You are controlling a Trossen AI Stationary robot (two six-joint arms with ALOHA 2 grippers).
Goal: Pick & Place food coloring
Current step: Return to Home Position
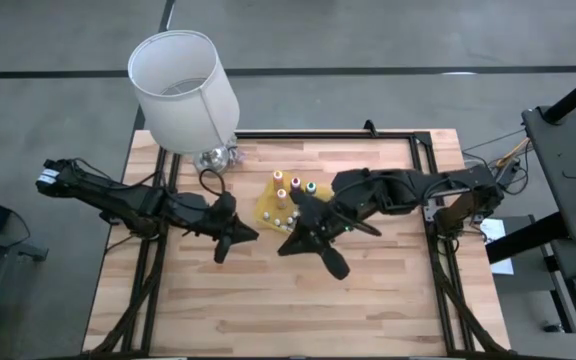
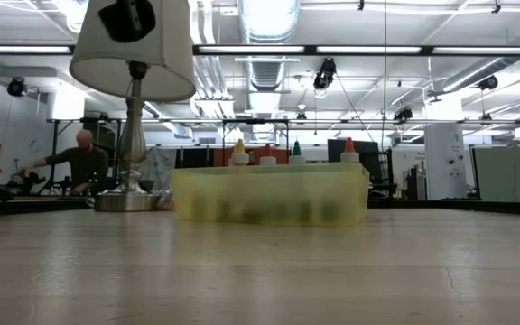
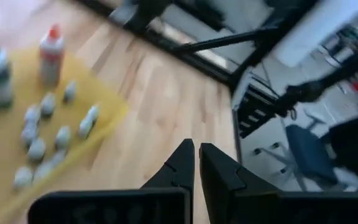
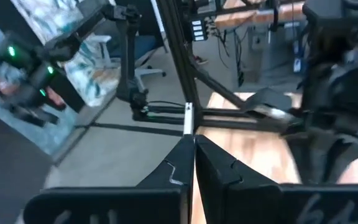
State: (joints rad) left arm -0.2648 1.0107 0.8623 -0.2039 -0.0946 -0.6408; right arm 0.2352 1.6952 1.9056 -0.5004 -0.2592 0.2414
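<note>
Fingers [image 3: 180, 167] of left gripper [image 3: 197, 152] and right gripper [image 4: 194, 148] pressed together; food coloring [image 1: 295, 184] upright, tips up.

Overhead looking down, low view table-level, both share tray [image 2: 269, 194]

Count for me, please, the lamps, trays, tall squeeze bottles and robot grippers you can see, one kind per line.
Lamp: 1
Yellow tray: 1
Tall squeeze bottles standing in the tray: 5
Grippers: 2, the left gripper and the right gripper
Total: 9
</note>
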